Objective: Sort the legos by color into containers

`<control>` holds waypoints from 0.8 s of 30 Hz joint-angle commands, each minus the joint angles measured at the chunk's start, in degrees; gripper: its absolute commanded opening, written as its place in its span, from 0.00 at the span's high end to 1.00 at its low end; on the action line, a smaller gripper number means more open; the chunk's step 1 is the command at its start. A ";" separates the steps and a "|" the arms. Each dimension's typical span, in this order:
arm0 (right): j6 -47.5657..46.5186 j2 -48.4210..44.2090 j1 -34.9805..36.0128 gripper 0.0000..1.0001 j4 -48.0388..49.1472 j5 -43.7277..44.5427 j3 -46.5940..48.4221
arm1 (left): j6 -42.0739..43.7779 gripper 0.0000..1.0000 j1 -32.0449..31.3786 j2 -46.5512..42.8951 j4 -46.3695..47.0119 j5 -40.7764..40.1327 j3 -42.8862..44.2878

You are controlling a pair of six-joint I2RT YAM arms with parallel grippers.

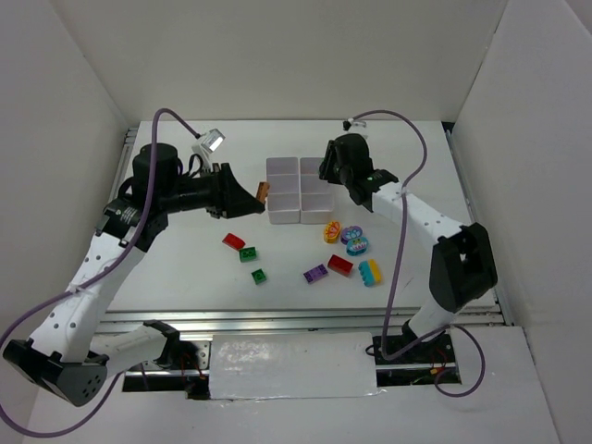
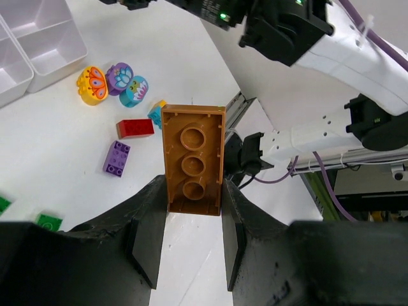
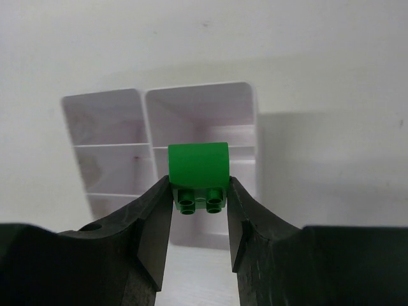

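Two bricks held by the grippers
An orange brick (image 2: 193,156) is clamped in the left end effector (image 2: 194,194), a green brick (image 3: 198,164) in the right end effector (image 3: 199,199); other bricks (image 1: 339,265) are scattered on the surface (image 1: 185,277).

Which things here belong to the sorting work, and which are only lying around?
For the job:
brown brick, held in the left gripper
green brick, held in the right gripper
white containers
loose bricks

Only lying about:
purple cables
white padded strip
metal rail
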 commanded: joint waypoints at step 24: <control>-7.10 12.80 2.53 1.00 6.78 11.96 10.04 | 3.60 1.00 0.03 -3.37 -1.37 2.76 -1.53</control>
